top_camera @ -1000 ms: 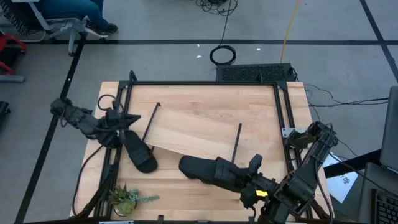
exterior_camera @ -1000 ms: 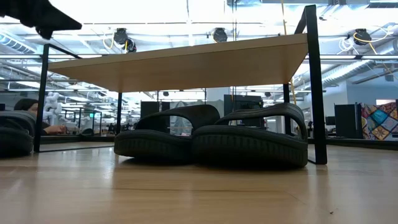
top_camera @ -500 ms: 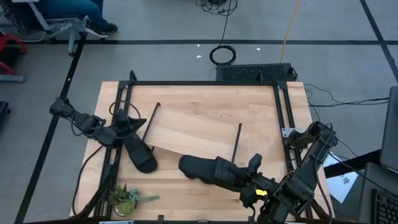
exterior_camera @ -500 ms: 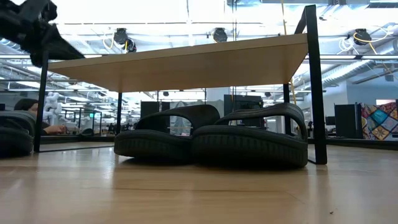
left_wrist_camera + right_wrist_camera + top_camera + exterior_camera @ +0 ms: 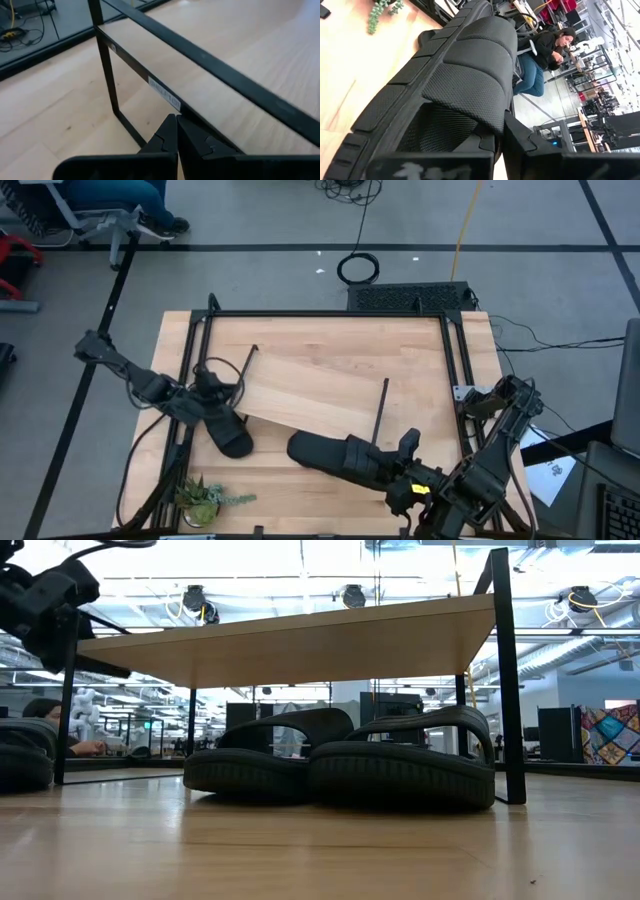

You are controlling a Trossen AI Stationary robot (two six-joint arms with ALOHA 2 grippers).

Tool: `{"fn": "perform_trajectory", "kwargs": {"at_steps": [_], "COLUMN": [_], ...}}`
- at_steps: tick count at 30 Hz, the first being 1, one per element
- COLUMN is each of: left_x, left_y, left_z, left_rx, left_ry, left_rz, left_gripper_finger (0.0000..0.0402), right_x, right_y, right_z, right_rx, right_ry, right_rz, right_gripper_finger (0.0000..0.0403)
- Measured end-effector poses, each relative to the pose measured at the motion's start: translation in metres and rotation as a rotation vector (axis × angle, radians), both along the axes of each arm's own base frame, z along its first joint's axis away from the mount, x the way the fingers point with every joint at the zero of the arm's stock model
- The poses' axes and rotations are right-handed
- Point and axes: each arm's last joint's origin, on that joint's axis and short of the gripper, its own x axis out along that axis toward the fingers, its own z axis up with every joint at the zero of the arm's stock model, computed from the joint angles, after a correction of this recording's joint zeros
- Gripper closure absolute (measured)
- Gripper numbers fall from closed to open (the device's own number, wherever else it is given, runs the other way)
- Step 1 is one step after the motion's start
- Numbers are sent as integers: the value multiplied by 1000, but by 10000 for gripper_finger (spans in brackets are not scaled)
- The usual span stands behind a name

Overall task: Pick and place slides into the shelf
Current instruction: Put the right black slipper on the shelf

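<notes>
Two black slides (image 5: 330, 765) stand side by side under the shelf (image 5: 310, 395). In the high view they are hidden beneath it. My right gripper (image 5: 405, 450) is high above the table, shut on another slide's strap (image 5: 470, 85). A third slide (image 5: 228, 430) lies sole down on the table at the shelf's left end and shows at the low view's left edge (image 5: 20, 755). My left gripper (image 5: 218, 400) hangs above it, shut and empty, and faces the shelf's black frame (image 5: 150, 30). A fourth slide is in my right gripper. My right gripper (image 5: 497, 145) has the slide's ribbed strap by its edge (image 5: 492, 125), with the strap running between the two fingers. It comes in high from the table's near right. The slide is held well clear of the table (image 5: 400, 785).
A small green plant (image 5: 205, 498) sits at the table's near left corner. The shelf's thin black legs (image 5: 505, 670) stand beside the slides. The table's black frame (image 5: 320, 313) runs round its edges. A seated person (image 5: 540, 50) shows beyond the table.
My left gripper has come down and moved toward the table's right and near edge, closer over the third slide and the shelf's left end. It has stayed shut. The right gripper and the slides have kept still.
</notes>
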Motion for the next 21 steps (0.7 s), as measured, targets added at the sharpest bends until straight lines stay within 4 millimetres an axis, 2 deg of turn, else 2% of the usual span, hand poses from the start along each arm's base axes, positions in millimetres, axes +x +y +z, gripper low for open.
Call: {"fn": "perform_trajectory", "kwargs": {"at_steps": [21], "left_x": [29], "left_y": [-30], "left_z": [-9], "left_rx": [-36], "left_ry": [-10], "left_rz": [-90], "left_gripper_finger": [401], "right_x": [0], "right_y": [0], "right_z": [0], "right_rx": [15], "right_ry": [-7], "right_rz": [-8], "right_gripper_finger": [399]}}
